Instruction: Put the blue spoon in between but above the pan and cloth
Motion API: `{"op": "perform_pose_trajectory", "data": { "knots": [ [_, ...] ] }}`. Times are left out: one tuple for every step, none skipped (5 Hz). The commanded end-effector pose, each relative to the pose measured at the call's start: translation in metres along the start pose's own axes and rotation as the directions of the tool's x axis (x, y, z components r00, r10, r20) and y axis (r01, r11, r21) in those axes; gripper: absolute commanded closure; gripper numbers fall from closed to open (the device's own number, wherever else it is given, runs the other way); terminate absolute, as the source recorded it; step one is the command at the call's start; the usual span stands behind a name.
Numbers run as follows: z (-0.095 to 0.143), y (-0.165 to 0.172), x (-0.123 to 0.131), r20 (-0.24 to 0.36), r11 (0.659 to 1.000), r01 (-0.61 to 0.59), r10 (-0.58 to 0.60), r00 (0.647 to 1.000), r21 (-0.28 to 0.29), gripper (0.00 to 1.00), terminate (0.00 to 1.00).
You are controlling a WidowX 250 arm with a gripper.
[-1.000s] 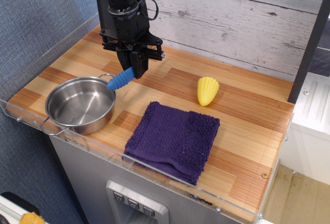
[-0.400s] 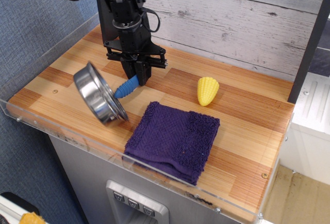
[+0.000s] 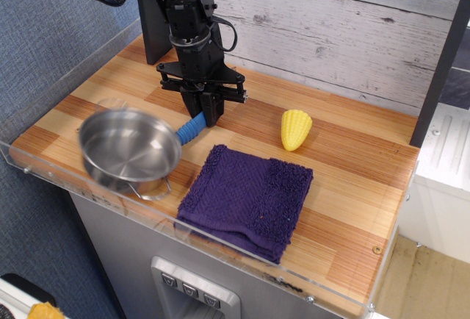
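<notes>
The blue spoon [image 3: 191, 128] sits left of centre in the frame, its ribbed bright-blue handle slanting down and to the left from between the black fingers of the gripper [image 3: 208, 115], which are closed around its upper end; the metal neck and head are hidden behind the fingers. The lower tip of the handle reaches the right rim of the pan [image 3: 129, 147], and whether the two actually touch cannot be told. The pan appears blurred and tipped, its open mouth facing up and toward the camera, with a wire loop handle [image 3: 150, 189] showing at its lower edge near the front of the counter. To the right of the pan and below the spoon lies the cloth [image 3: 247, 200], dark purple and folded, its upper left corner just beside the pan's right side and close under the handle's tip. The spoon is thus above the gap between pan and cloth in the frame. Further right, well apart from the spoon, a yellow toy corn cob [image 3: 295, 128] lies on the wooden counter [image 3: 352, 179]. The arm [image 3: 187, 18] rises from the gripper to the upper left of the frame, in front of a grey plank wall [image 3: 345, 32].
</notes>
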State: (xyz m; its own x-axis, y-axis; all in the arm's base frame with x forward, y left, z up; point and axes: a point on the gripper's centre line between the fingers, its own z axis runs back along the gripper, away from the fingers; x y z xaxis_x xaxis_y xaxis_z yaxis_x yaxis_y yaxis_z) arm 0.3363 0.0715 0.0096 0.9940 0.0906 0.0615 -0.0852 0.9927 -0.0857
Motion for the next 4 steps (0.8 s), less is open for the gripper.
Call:
{"op": "perform_pose_trajectory", "data": {
  "knots": [
    [0.027, 0.005, -0.005, 0.053, 1.0, 0.015, -0.015, 0.998, 0.007, 1.0, 0.0],
    [0.028, 0.006, -0.007, 0.031, 1.0, 0.024, -0.025, 0.999, 0.009, 0.0, 0.0],
    [0.032, 0.005, -0.01, 0.029, 1.0, 0.028, -0.028, 0.999, 0.003, 0.0, 0.0],
    [0.04, 0.003, -0.011, 0.04, 0.999, 0.043, -0.043, 0.998, -0.002, 0.0, 0.0]
  ]
}}
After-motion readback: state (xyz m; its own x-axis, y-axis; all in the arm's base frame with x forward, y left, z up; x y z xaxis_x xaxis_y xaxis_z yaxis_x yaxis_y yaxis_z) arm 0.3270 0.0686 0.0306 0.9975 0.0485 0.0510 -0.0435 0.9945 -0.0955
